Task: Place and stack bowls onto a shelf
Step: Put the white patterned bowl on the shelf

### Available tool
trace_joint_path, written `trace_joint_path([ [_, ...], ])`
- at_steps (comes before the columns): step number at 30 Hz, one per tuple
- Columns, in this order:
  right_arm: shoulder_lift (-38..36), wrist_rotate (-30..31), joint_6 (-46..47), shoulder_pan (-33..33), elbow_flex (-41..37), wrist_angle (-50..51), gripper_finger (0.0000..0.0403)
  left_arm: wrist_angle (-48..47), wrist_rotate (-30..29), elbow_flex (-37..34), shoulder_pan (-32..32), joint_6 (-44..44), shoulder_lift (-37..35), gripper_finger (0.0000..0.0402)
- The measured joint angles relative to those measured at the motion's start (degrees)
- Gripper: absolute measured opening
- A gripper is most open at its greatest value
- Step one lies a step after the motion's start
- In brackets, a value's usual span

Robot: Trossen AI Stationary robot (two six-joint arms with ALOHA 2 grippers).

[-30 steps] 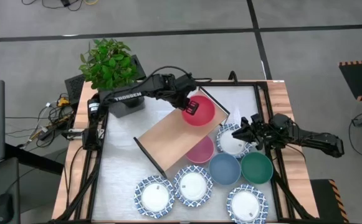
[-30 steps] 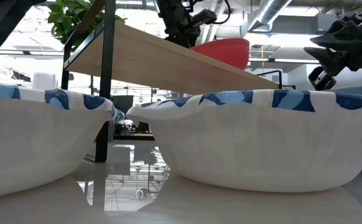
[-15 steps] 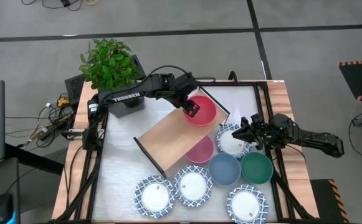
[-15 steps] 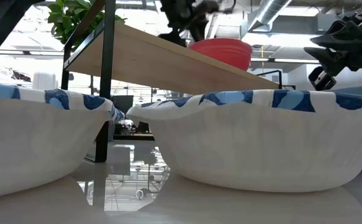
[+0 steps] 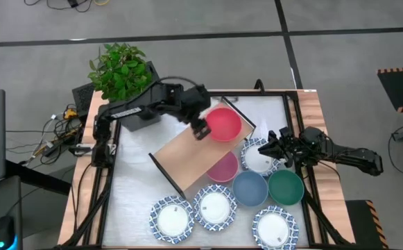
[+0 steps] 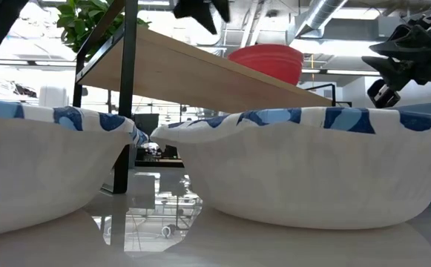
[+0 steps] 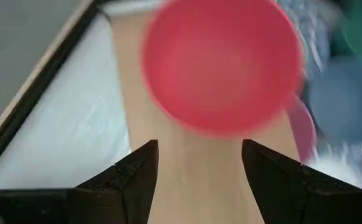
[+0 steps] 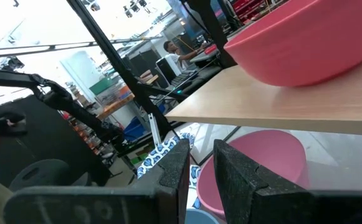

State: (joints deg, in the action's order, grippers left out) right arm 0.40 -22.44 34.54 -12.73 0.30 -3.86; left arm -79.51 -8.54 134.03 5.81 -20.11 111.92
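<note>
On the shelf [image 5: 191, 156] end farthest from the plant, we see the red bowl [image 5: 222, 123] seated; left pincer [image 5: 200, 130] apart beside it. Next: fetch the pink bowl [image 5: 223, 167] underneath. Right pincer [image 5: 272, 146] narrow, empty.

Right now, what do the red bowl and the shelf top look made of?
Red bowl: looks like plastic or melamine, uniform colour, smooth matte finish with a soft sheen, though glazed ceramic can't be ruled out. Shelf: pale wood or wood-look laminate board with faint grain, on a thin black frame that looks like metal.
</note>
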Motion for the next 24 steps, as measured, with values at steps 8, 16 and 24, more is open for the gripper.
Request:
trace_joint_path([
  [8, 0.0, 0.0, 0.0, 0.0, 0.0, 0.0, 0.0097, -10.2, 3.2, -0.3, -13.0, -0.7, -2.8, 0.0215],
  [16, 0.0, 0.1, 0.0, 0.0, 0.0, 0.0, 0.0097, -10.5, 0.3, -0.3, -27.2, -20.3, -3.1, 0.0215],
  [24, 0.0, 0.2, -0.1, 0.0, 0.0, 0.0, 0.0097, -10.4, -2.2, -7.8, -37.6, -41.4, -3.1, 0.0215],
])
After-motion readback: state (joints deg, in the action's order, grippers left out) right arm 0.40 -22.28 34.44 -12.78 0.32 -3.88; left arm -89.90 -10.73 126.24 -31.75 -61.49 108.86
